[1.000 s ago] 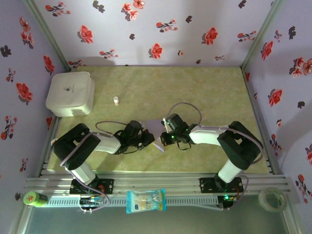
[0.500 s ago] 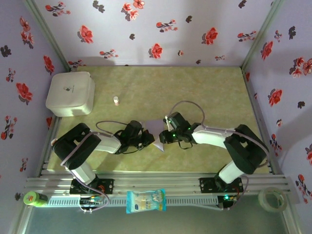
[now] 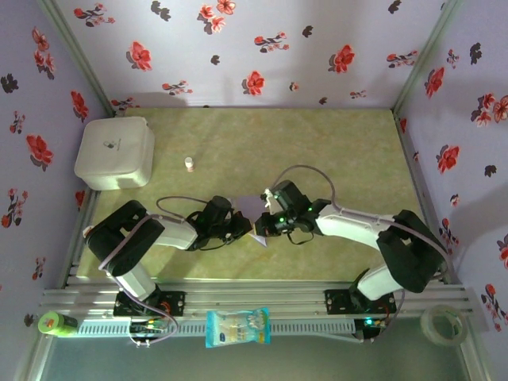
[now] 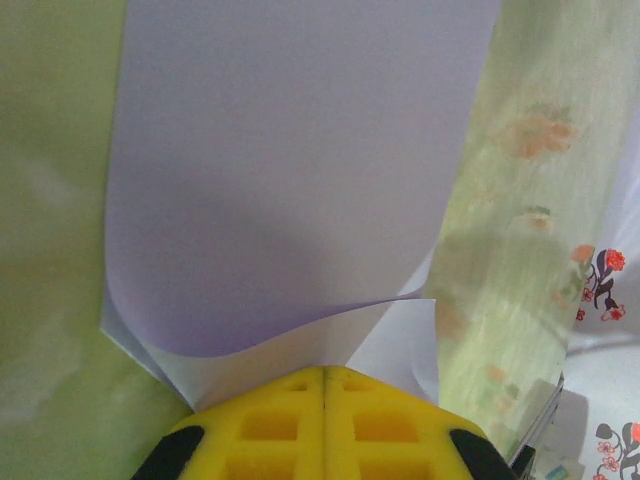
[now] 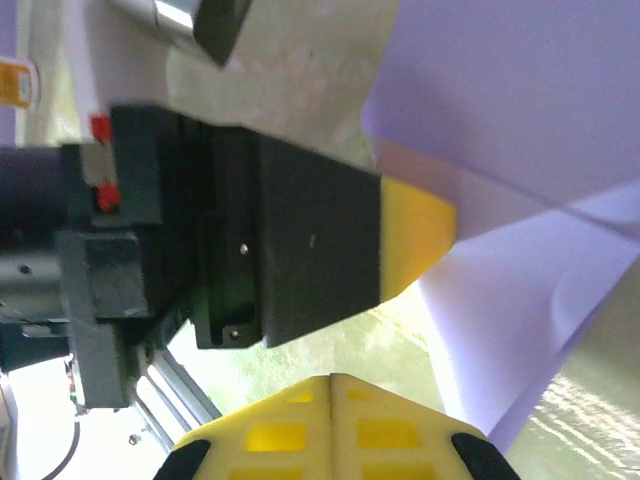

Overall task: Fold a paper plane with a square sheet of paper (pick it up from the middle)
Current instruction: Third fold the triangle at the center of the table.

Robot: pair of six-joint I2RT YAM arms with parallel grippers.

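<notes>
The square sheet of paper (image 3: 252,207) lies partly folded on the green mat between my two grippers; its pale-lilac layers overlap and one corner points toward the near edge. My left gripper (image 3: 243,229) is shut, its yellow tips (image 4: 325,372) resting on the paper's (image 4: 290,170) near edge, where an upper layer curls up. I cannot tell whether any paper is pinched. My right gripper (image 3: 262,228) is shut with nothing in it. In the right wrist view its tips (image 5: 332,378) hover over bare mat, just beside the left gripper's fingertip (image 5: 418,238) and the paper (image 5: 520,90).
A white rounded box (image 3: 115,152) stands at the back left, with a small white cap (image 3: 189,163) near it. On the front rail lie a blue-and-white packet (image 3: 237,327), a green item (image 3: 54,322) and a tape roll (image 3: 443,324). Floral walls enclose three sides.
My right arm has stretched further left, bringing its gripper closer to the left gripper at the paper's near edge. The left arm and the paper have stayed put.
</notes>
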